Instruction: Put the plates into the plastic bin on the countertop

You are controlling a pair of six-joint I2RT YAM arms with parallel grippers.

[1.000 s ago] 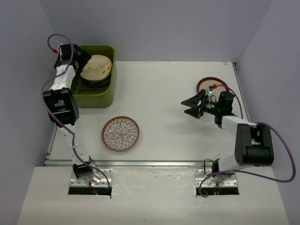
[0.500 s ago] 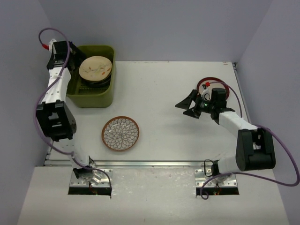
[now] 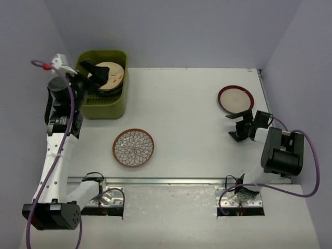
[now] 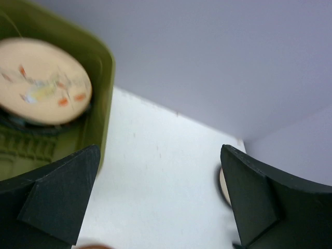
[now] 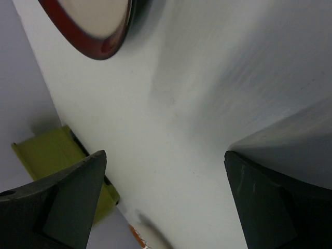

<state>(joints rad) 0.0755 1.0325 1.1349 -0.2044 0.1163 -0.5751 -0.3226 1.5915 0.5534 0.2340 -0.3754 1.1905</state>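
Since two plates lie outside the bin (image 3: 106, 111), the job looks roughly half done. The bin sits at the desk's (image 3: 187, 114) far-left corner. A cream plate (image 3: 106, 75) rests inside it on a darker stack, laid flat so more can nest on top.

The left fingers (image 4: 57, 202) hang over the inside of the bin, spread as wide as they go and holding nothing. From there they seem well placed to swing out toward the next plate. The right fingers (image 5: 67, 202) are likewise fully spread and empty, poised by the desk's right edge. They are just in front of the red plate (image 3: 236, 98), which lies flat near that edge toward the far side, so that arm is probably the natural one for it.

A floral plate (image 3: 134, 148) lies flat near the front edge, left of centre, well apart from both arms and nearer the left one. Behind the rail (image 3: 166, 180), only bare desk lies between either loose plate and the bin.

The likely snags are the bin's raised wall, which a carried plate must clear, and the thin rims standing only a little above the desk, which are hard to get a finger under.
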